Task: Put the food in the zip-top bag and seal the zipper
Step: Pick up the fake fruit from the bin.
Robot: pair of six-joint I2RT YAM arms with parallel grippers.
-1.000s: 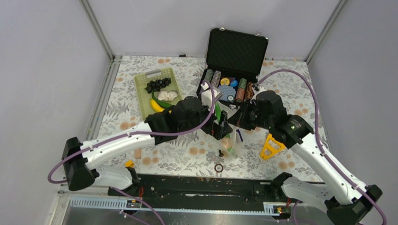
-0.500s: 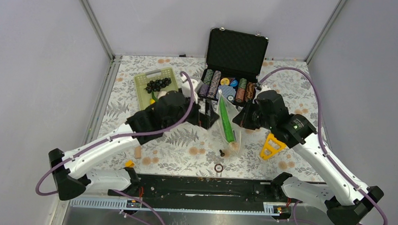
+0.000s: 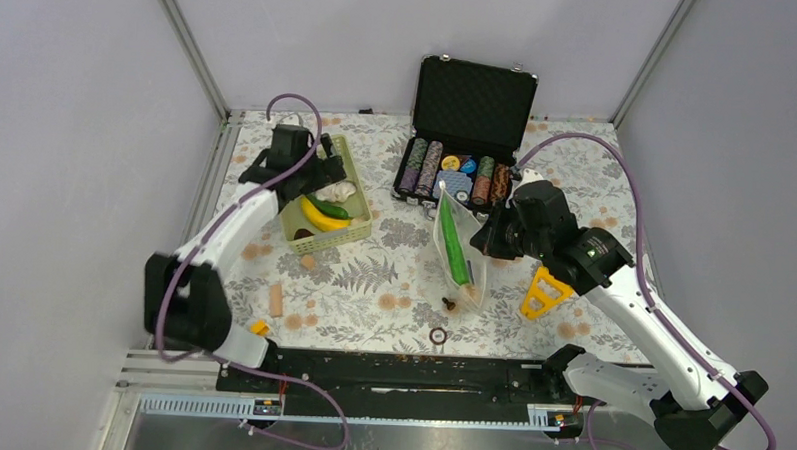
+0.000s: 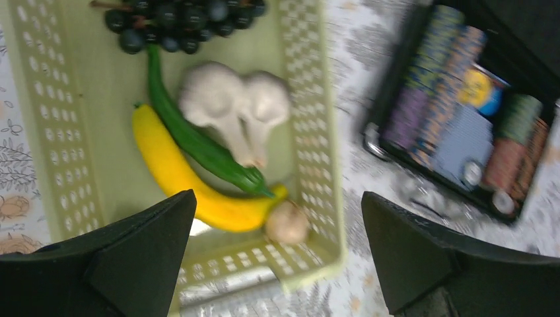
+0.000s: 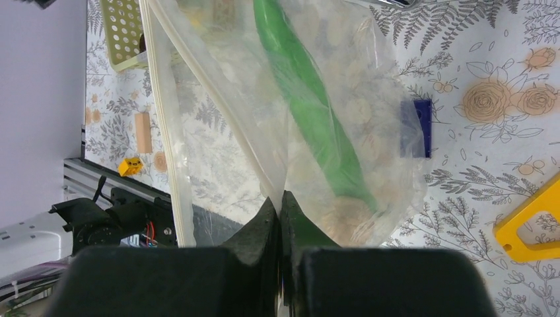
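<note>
The zip-top bag (image 3: 460,272) stands mouth-up mid-table, a long green vegetable (image 5: 310,112) and a tan piece (image 5: 347,214) inside. My right gripper (image 5: 280,198) is shut on the bag's upper wall, and the pale zipper (image 5: 165,99) runs loose beside it. My left gripper (image 4: 277,198) hangs open and empty over the green basket (image 4: 323,132). The rest of the food lies there: grapes (image 4: 178,20), white garlic bulbs (image 4: 234,109), a green vegetable (image 4: 198,142), a banana (image 4: 178,178) and a small tan bulb (image 4: 287,223).
An open black case of poker chips (image 3: 461,172) stands behind the bag. A yellow triangular tool (image 3: 544,293) lies right of the bag. A wooden block (image 3: 276,301), a small ring (image 3: 438,335) and a yellow bit (image 3: 259,327) lie near the front edge.
My left arm has swung from the bag back to the left over the basket, its gripper wide open. The green vegetable stays in the bag. The right arm has held still.
</note>
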